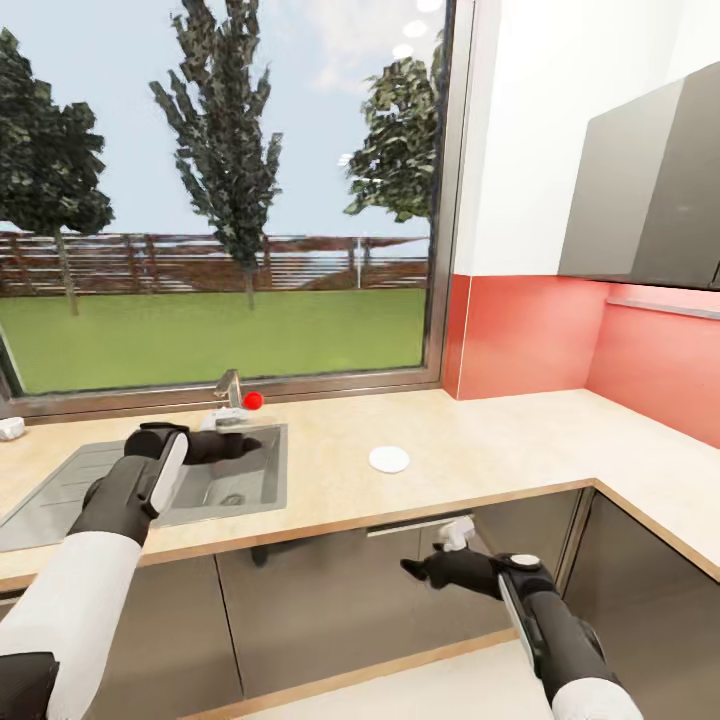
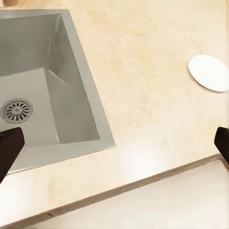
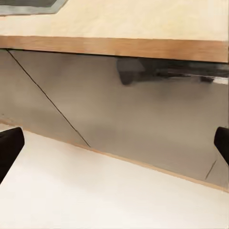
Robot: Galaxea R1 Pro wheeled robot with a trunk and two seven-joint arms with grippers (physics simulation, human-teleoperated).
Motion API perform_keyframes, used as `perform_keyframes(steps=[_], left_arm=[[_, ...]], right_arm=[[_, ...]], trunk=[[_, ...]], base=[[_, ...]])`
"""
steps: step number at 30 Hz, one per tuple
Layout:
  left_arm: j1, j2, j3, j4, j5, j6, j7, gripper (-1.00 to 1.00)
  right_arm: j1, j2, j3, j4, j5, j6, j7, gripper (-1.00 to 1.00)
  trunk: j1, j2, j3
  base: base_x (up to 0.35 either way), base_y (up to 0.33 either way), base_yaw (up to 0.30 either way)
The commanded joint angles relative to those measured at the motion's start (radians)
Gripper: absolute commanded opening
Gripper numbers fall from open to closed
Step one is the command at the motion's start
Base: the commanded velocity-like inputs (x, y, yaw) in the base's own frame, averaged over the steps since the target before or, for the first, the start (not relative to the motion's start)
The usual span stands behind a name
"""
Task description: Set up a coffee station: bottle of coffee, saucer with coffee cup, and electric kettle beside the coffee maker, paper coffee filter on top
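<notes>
Both our grippers, left gripper (image 1: 245,443) over the sink (image 1: 60,490) and right gripper (image 1: 418,568), hung spread, empty; saucer (image 1: 389,459) lay at two o'clock; we judged the station barely begun.

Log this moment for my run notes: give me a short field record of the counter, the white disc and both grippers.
countertop: light wood, L-shaped, under a window
sink: steel basin set in the counter, drain visible
white disc: flat on the counter, right of the sink; saucer or filter, cannot tell
left gripper: over the sink, open, empty
right gripper: below the counter edge, before the cabinet fronts, open, empty
</notes>
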Motion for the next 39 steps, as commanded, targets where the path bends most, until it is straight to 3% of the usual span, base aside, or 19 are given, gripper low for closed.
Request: perform_keyframes(steps=[1,3,4,8,9,12,15,16,19,21,27,34,39], left_arm=[[-0.001,0.004,0.000,0.000,0.013,0.009,-0.001,1.00],[-0.002,0.006,0.000,0.000,0.016,0.022,-0.004,1.00],[-0.003,0.003,0.000,0.000,0.018,0.054,-0.006,1.00],[-0.006,-0.004,-0.001,0.000,0.019,0.077,-0.007,1.00],[-0.013,-0.006,0.000,0.000,0.020,0.084,-0.008,1.00],[-0.017,-0.008,0.003,0.001,0.037,0.087,-0.008,1.00],[-0.012,-0.008,0.002,0.001,0.088,0.087,-0.006,1.00],[-0.008,-0.010,-0.002,-0.001,0.127,0.084,-0.002,1.00],[-0.007,-0.021,-0.003,-0.003,0.136,0.083,-0.002,1.00],[-0.006,-0.045,-0.004,-0.005,0.137,0.081,-0.001,1.00],[-0.005,-0.088,-0.006,-0.011,0.128,0.078,0.003,1.00],[-0.004,-0.093,-0.006,-0.006,0.126,0.077,0.005,1.00],[-0.003,-0.093,-0.004,-0.003,0.135,0.076,0.004,1.00]], right_arm=[[0.000,0.002,-0.004,-0.046,-0.003,0.033,0.041,1.00],[0.000,0.002,-0.004,-0.108,-0.024,0.091,0.081,1.00],[0.000,0.002,-0.003,-0.191,-0.059,0.188,0.124,1.00],[0.000,0.002,-0.002,-0.321,-0.112,0.304,0.170,1.00],[-0.002,0.002,-0.002,-0.421,-0.142,0.369,0.182,1.00],[-0.014,0.004,-0.003,-0.480,-0.153,0.455,0.184,1.00],[-0.081,0.006,-0.005,-0.493,-0.155,0.528,0.129,1.00],[-0.167,0.014,-0.006,-0.497,-0.157,0.555,-0.021,1.00],[-0.214,0.015,-0.007,-0.499,-0.158,0.560,-0.076,1.00],[-0.231,0.015,-0.013,-0.500,-0.158,0.560,-0.093,1.00],[-0.239,0.013,-0.060,-0.449,-0.157,0.561,-0.102,1.00],[-0.240,0.005,-0.072,-0.403,-0.153,0.561,-0.105,1.00],[-0.240,0.005,-0.072,-0.312,-0.152,0.561,-0.105,1.00]], trunk=[[0.000,-0.001,-0.001],[0.000,-0.001,-0.001],[0.000,-0.001,-0.001],[0.000,-0.001,-0.001],[0.000,-0.001,-0.001],[0.000,-0.001,-0.001],[0.000,-0.001,-0.001],[0.000,-0.001,-0.001],[0.000,-0.001,-0.001],[0.000,-0.001,-0.001],[0.000,-0.001,-0.001],[0.000,-0.001,-0.001],[0.000,-0.001,-0.001]], base=[[0.000,0.000,0.000],[0.000,0.000,0.000],[0.000,0.000,0.000],[0.000,0.000,0.000],[0.000,0.000,0.000],[0.000,0.000,0.000],[0.000,0.000,0.000],[0.000,0.000,0.000],[0.009,0.000,0.000],[0.157,0.000,0.000],[0.271,-0.066,0.000],[0.246,-0.210,0.000],[0.235,-0.254,0.000]])
